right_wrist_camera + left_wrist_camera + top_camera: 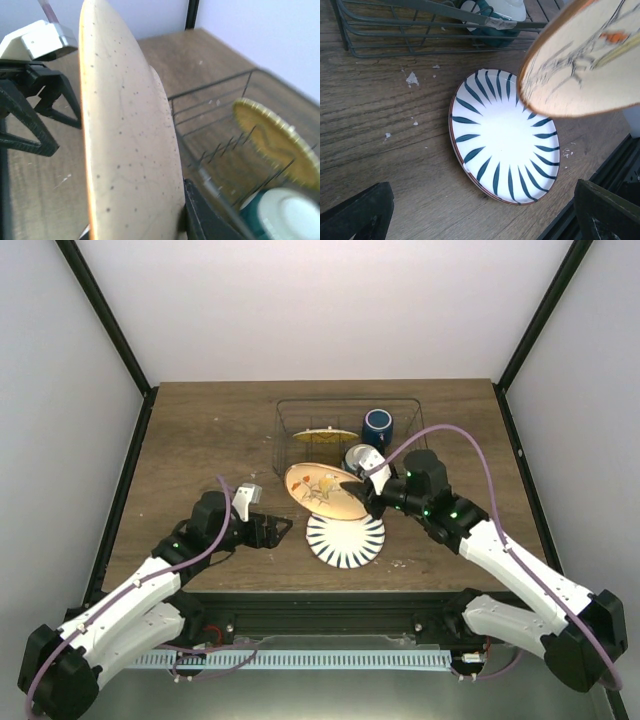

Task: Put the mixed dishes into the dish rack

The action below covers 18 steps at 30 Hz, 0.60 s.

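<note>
We see the right gripper [362,490] clamped on the cream plate [322,490] at centre frame, its rim overhanging the striped plate [345,540]. The left gripper [279,530] gapes wide, clear of both. Just above, the rack [300,401] holds a cup [356,455], partly hidden.

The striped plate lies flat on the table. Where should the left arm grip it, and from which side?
Probably its left rim, approached low from the left. The striped plate lies flat, face up, so only the upturned edge offers a pinch; the open left end effector faces that side, and the cream plate overhangs the far edge.
</note>
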Tool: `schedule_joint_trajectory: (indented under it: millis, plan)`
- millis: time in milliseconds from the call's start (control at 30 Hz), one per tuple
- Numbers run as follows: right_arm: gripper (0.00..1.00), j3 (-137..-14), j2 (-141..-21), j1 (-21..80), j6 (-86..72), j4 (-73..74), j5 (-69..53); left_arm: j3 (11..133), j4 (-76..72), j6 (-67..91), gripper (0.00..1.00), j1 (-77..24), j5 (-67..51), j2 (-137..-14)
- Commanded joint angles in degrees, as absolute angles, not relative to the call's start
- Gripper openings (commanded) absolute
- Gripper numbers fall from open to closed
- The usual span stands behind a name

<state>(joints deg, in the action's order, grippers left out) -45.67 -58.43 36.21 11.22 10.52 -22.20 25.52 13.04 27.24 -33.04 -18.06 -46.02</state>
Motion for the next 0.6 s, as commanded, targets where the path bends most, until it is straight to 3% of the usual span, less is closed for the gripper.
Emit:
schedule_joint_trajectory:
  millis: [0,567]
  plan:
    - [0.01,-49.08,-55.96,36.56,24.16,-3.35,-20.1,25.58,12.57,27.52,1.0,-33.08,-18.24,-46.16]
    - [0.01,-56.45,-67.91,36.57,55.26,-9.03,-10.0,23.88,9.57,27.76,1.0,-33.05,-19.85,-46.87]
